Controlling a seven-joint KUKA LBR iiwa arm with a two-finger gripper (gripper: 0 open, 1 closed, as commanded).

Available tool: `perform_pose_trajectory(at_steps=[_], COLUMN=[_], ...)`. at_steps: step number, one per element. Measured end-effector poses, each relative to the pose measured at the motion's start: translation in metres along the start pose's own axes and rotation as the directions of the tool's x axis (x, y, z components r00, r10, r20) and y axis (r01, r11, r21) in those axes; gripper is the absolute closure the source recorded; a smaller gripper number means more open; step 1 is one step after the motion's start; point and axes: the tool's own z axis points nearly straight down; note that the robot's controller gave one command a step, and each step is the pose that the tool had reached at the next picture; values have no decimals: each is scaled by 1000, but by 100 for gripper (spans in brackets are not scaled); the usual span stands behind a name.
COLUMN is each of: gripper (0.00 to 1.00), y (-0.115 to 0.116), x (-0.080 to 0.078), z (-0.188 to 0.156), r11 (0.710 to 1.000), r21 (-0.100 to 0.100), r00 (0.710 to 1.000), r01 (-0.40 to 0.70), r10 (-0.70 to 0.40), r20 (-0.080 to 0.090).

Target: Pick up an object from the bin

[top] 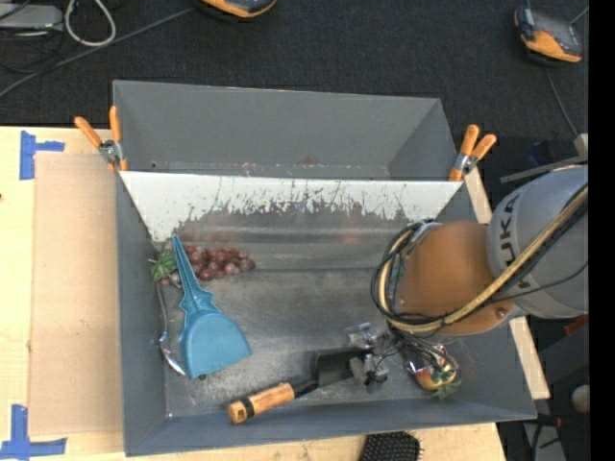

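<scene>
My gripper (370, 356) is low in the bin's front right part, under the arm's orange cover. It is right at the black head of a tool with a wooden handle (279, 395), which lies along the bin's front wall with the handle pointing left. A small multicoloured thing (434, 375) lies just right of the gripper, partly hidden by cables.
A blue plastic scoop (207, 334) lies at the left side of the bin, its thin handle pointing toward the back. A bunch of dark red grapes (216, 262) with green leaves sits behind it near the back left. The arm reaches in over the right wall.
</scene>
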Motion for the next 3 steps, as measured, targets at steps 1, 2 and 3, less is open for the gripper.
perform_pose_trajectory(at_steps=[1, 2, 3], gripper=[100, 100, 100], y=[12, 8, 34], x=[4, -8, -8], z=[0, 0, 0], r11=[999, 985, 969], r21=[-1, -1, -3], r00=[999, 985, 969], r01=[37, 174, 246], r10=[-37, -174, -246], r20=[-1, 0, -3])
